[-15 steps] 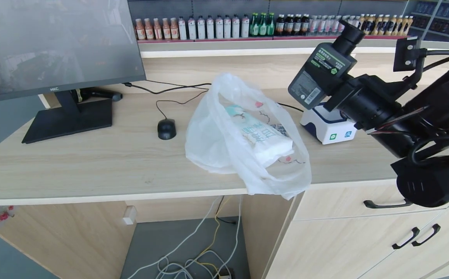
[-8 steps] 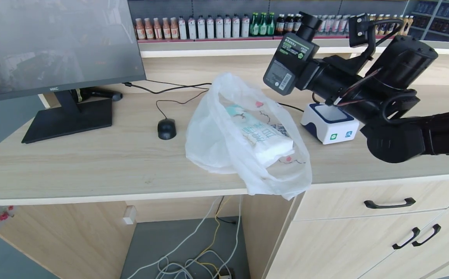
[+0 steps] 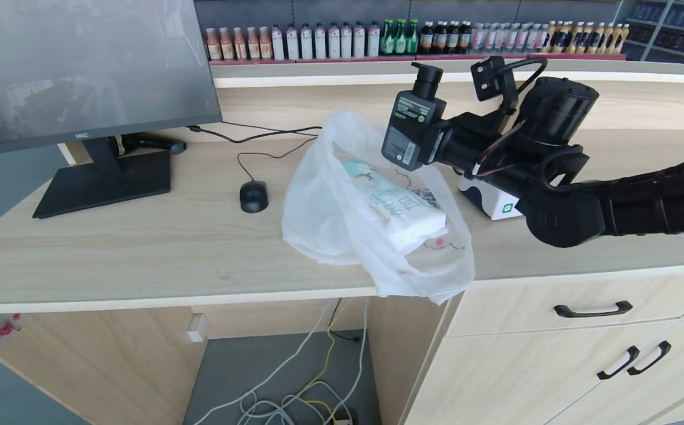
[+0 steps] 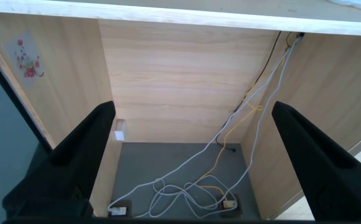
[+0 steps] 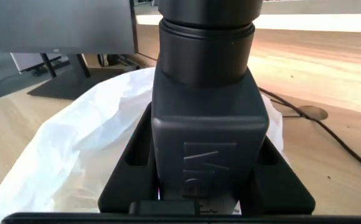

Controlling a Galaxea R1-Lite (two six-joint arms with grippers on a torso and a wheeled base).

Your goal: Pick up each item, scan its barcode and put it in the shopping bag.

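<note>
While one white pack (image 3: 403,215) already lies in the shopping bag (image 3: 330,195), we judge the dark bottle (image 3: 409,133), clamped in our right gripper (image 3: 436,147) above the bag's far right edge, not yet bagged, our left gripper (image 4: 193,124) spread empty.

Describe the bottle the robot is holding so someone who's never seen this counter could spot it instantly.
On the long wooden counter, find the white shopping bag. Above the bag's far right edge, the right gripper holds a dark grey bottle nearly upright in the air. It is boxy with a round black cap, unlike the slim bottles on the back shelf.
</note>
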